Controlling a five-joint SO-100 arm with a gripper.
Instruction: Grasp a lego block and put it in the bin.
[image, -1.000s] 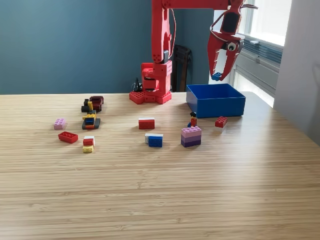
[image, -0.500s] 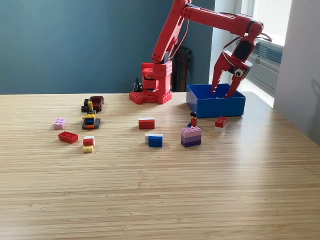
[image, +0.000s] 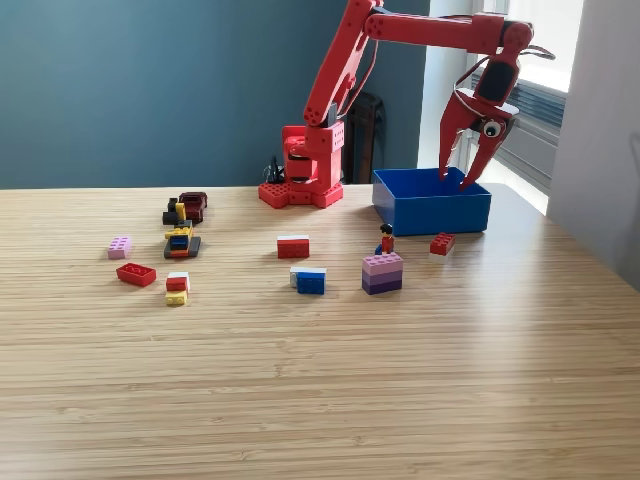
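Note:
The blue bin (image: 431, 213) stands at the back right of the table in the exterior view. Just above its far right part hangs my red gripper (image: 455, 177), open, its fingertips pointing down at the rim with nothing between them. The bin's inside is hidden by its front wall. Loose lego blocks lie on the table: a red one (image: 442, 243) right in front of the bin, a purple stack (image: 382, 272), a blue-and-white one (image: 309, 279) and a red-and-white one (image: 293, 246).
A small lego figure (image: 386, 239) stands by the purple stack. Farther left lie a dark pile of pieces (image: 183, 224), a pink block (image: 120, 247), a red block (image: 136, 274) and small red and yellow blocks (image: 177, 288). The arm's red base (image: 305, 170) stands behind.
One second ago the gripper held a small blue block above the bin. It dipped into the bin and opened, and now it has risen a little with nothing in it.

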